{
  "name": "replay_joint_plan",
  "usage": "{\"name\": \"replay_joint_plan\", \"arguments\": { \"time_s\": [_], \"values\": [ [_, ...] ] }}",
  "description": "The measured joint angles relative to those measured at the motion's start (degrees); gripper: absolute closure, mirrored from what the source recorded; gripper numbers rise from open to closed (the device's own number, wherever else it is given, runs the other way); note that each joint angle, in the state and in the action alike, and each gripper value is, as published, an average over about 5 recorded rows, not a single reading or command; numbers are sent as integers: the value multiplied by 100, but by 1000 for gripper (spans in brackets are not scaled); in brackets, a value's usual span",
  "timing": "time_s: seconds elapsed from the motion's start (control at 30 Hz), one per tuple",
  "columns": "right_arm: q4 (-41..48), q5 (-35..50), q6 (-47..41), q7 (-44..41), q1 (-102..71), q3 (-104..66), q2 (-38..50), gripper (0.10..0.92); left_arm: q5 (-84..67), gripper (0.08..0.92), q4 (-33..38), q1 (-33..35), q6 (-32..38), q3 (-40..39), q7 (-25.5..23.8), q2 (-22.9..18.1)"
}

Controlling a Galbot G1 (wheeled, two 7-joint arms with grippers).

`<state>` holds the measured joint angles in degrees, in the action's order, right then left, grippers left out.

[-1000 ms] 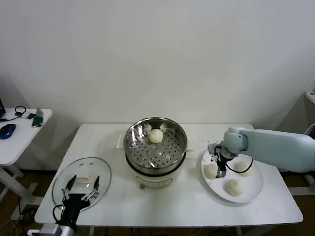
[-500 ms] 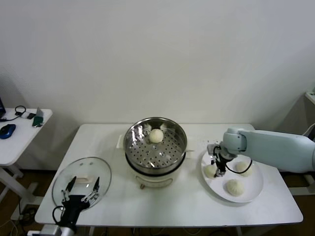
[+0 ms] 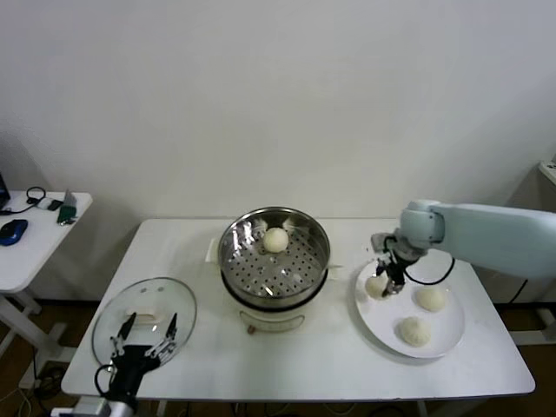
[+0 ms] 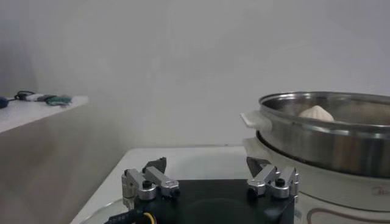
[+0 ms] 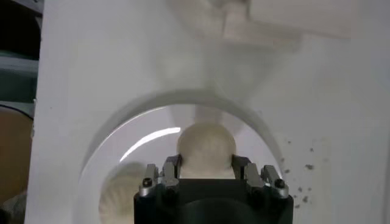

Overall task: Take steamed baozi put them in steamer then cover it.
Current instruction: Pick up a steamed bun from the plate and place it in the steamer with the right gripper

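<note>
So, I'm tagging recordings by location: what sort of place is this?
Probably a lab mock-up of a kitchen: a bare white wall, a plain white table with a shiny steel steamer, and a small side desk holding a blue computer mouse.

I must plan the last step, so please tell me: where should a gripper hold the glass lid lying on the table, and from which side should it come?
Grip the whitish handle at the centre of the glass lid, coming from straight above. The lid lies flat on the table, so its thin rim offers little purchase. The open left gripper is over it.
</note>
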<state>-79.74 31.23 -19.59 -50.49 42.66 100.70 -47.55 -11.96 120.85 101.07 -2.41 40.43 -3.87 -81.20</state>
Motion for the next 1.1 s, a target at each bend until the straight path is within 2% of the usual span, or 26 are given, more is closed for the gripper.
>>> {"name": "replay_joint_plan", "arguments": {
  "time_s": [0.27,0.5,0.8,1.1],
  "values": [
    [-115,729,131,-448,1557,372,-264,448,12,177,18,-20,20,-59,-6,23],
    [-252,1419,-49,-502,2167,-39,-731,444,5,177,92,-13,30,-73,-13,29],
    [-445,1974,-527,-130,1913,-867,-1603,439,-12,177,170,-66,-5,-25,-23,-24],
    [-202,1793,-745,267,993,-1157,-2382,431,-9,177,314,-96,-89,8,-50,-86]
  ]
}}
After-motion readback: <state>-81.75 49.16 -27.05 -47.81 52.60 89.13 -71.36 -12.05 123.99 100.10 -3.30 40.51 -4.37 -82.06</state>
